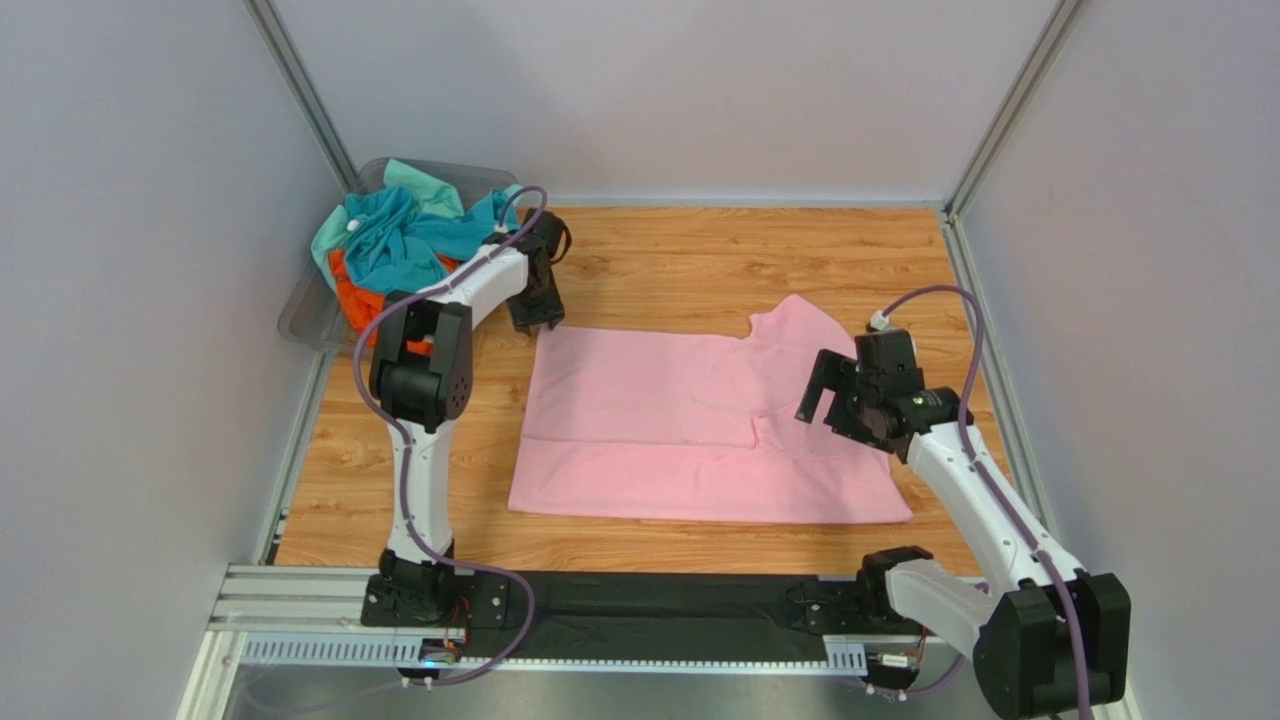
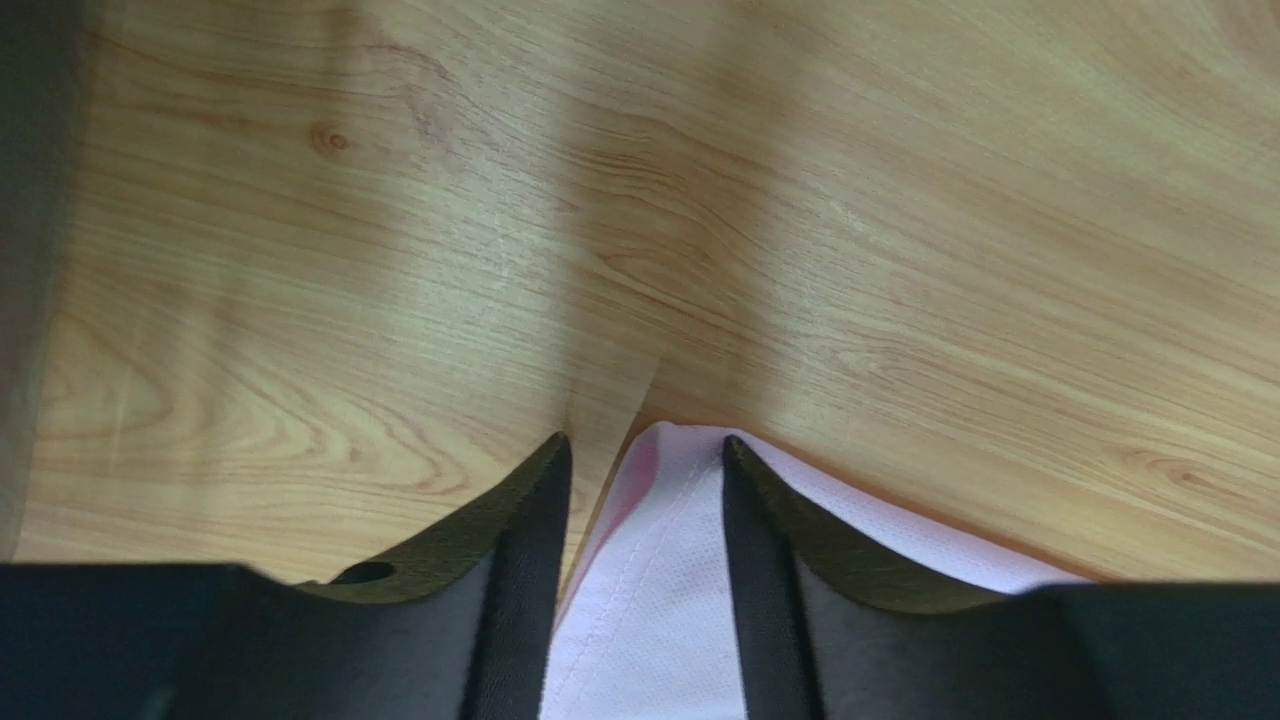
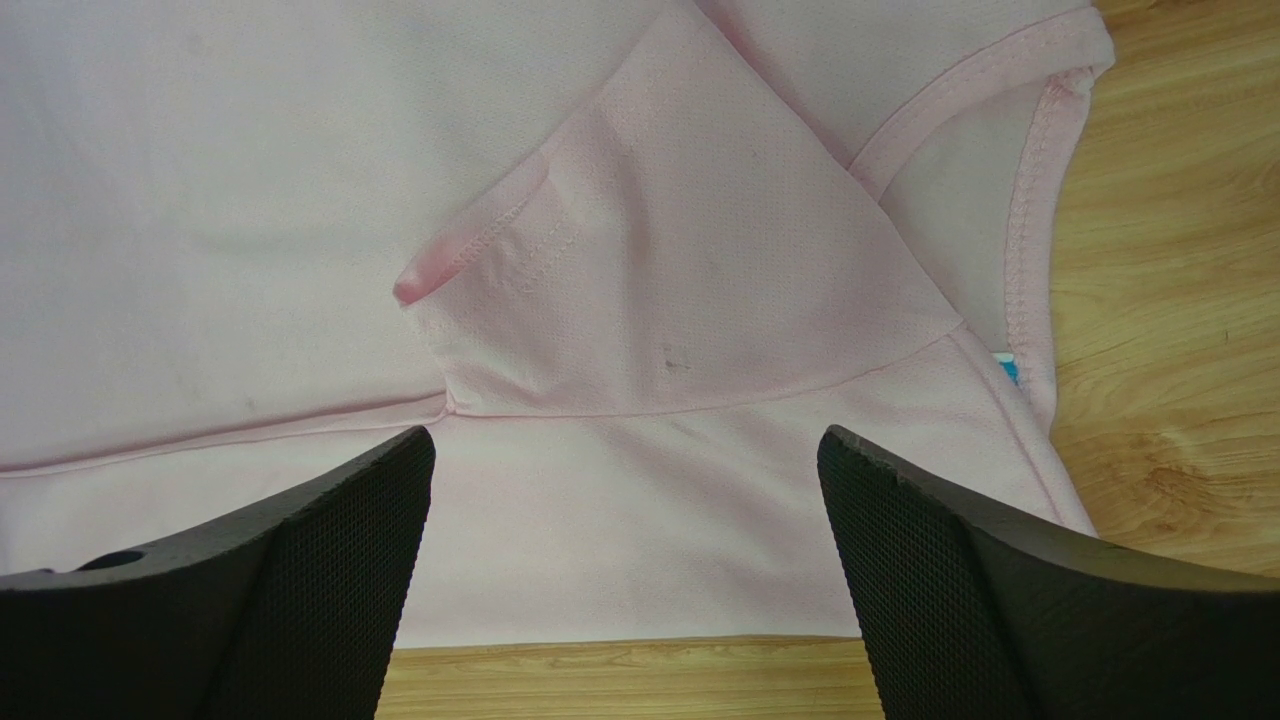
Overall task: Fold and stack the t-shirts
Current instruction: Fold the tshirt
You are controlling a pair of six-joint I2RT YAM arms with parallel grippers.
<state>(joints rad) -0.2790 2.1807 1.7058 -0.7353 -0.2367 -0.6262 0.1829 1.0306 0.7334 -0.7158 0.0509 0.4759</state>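
A pink t-shirt (image 1: 676, 420) lies spread flat on the wooden table, only its near side folded in. My left gripper (image 1: 537, 312) is at the shirt's far left corner. In the left wrist view its jaws (image 2: 643, 450) stand a little apart, straddling the hemmed corner (image 2: 661, 600), with wood showing beside the left finger. My right gripper (image 1: 824, 393) hovers over the shirt's right part, open wide and empty. The right wrist view shows it (image 3: 624, 443) above a folded-in sleeve (image 3: 661, 300) and the collar (image 3: 1037, 195).
A clear plastic bin (image 1: 308, 308) at the table's far left holds a heap of teal and orange t-shirts (image 1: 398, 240). Grey walls close in the table on three sides. Bare wood shows around the pink shirt.
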